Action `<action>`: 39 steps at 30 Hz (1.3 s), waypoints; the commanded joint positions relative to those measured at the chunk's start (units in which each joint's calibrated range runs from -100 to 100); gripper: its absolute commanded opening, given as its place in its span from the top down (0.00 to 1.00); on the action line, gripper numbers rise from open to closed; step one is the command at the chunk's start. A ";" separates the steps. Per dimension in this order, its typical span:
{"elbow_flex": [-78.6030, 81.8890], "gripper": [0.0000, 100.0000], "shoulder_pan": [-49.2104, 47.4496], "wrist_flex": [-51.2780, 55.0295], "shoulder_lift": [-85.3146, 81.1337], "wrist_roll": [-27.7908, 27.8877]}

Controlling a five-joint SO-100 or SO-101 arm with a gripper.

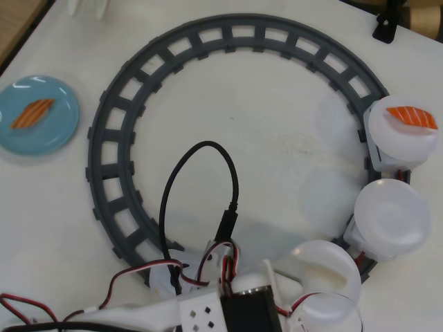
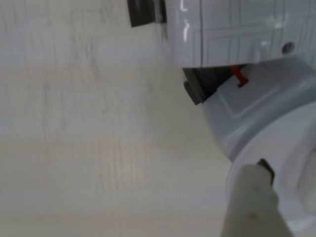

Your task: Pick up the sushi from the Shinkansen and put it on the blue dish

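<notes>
The Shinkansen point(image 1: 370, 142) stands on the right side of the grey track point(image 1: 111, 138); its nose is hidden. Its far plate point(image 1: 398, 142) carries an orange striped salmon piece point(image 1: 412, 116). The middle plate point(image 1: 391, 218) is empty. The near plate point(image 1: 322, 259) holds the pale cream sushi point(image 1: 338, 279). My gripper point(image 1: 291, 290) sits at that plate's left edge, its two white fingers apart, holding nothing. The wrist view shows one pale finger point(image 2: 249, 202) against a plate rim point(image 2: 296, 143) and the train's white body point(image 2: 227, 29). The blue dish point(image 1: 55, 131) lies far left with a salmon piece point(image 1: 33, 114) on it.
My white arm with red and black wires point(image 1: 138, 273) fills the bottom edge. A black cable point(image 1: 208, 145) loops up inside the track ring. Bare white table lies between the track and the blue dish. A black clamp point(image 1: 384, 28) sits at the top right.
</notes>
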 commanded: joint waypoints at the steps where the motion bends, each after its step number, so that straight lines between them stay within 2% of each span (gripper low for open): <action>1: -5.24 0.69 0.76 1.00 1.52 -0.23; 19: -6.41 0.70 -0.65 -0.19 8.82 0.35; 39: -5.51 0.70 -2.59 -2.23 9.32 0.19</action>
